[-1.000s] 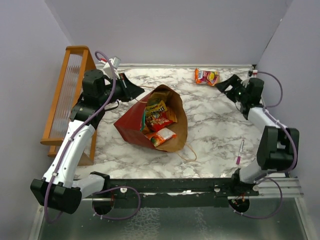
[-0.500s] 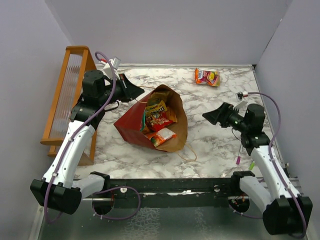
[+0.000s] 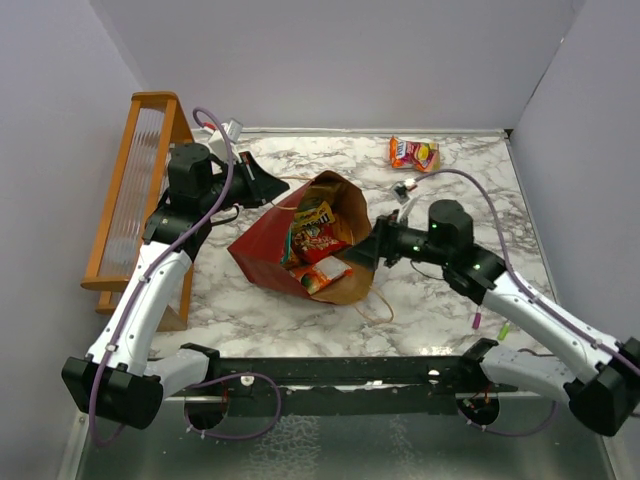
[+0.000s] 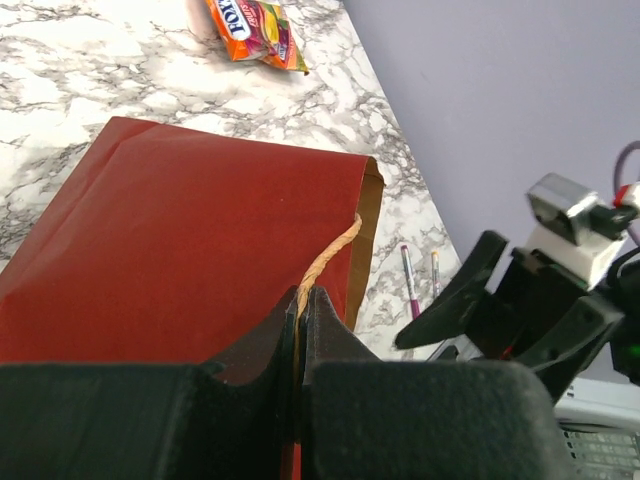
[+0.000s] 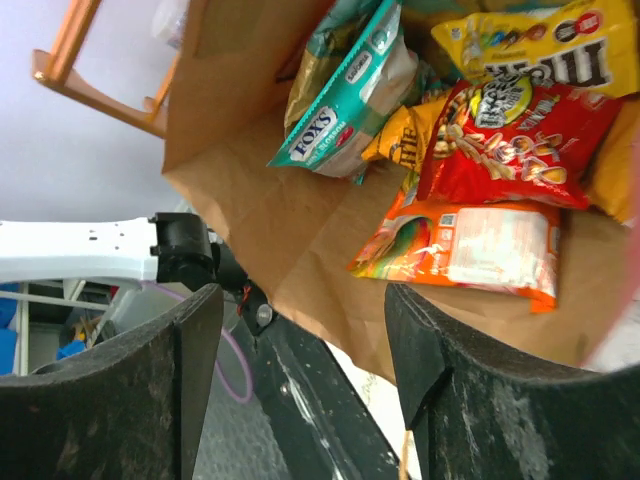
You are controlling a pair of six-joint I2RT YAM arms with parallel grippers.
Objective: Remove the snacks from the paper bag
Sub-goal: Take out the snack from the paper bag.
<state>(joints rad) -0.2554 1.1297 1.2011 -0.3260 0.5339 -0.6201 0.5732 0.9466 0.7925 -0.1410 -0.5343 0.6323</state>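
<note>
Paper bag, left pincer pinching its handle, right arm stretched low, right pincer spread before snacks.

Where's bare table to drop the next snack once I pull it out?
Best: the bare marble table at right rear, between the Fox's candy packet and the right arm. Also the front-left strip between paper bag and wooden rack. Crowded: the bag mouth by the right gripper, and around the pens.

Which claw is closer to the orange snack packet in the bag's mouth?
Right. The right claw hangs open just outside the mouth of the paper bag, facing the orange packet. The left claw is across the bag, pinching its handle.
</note>
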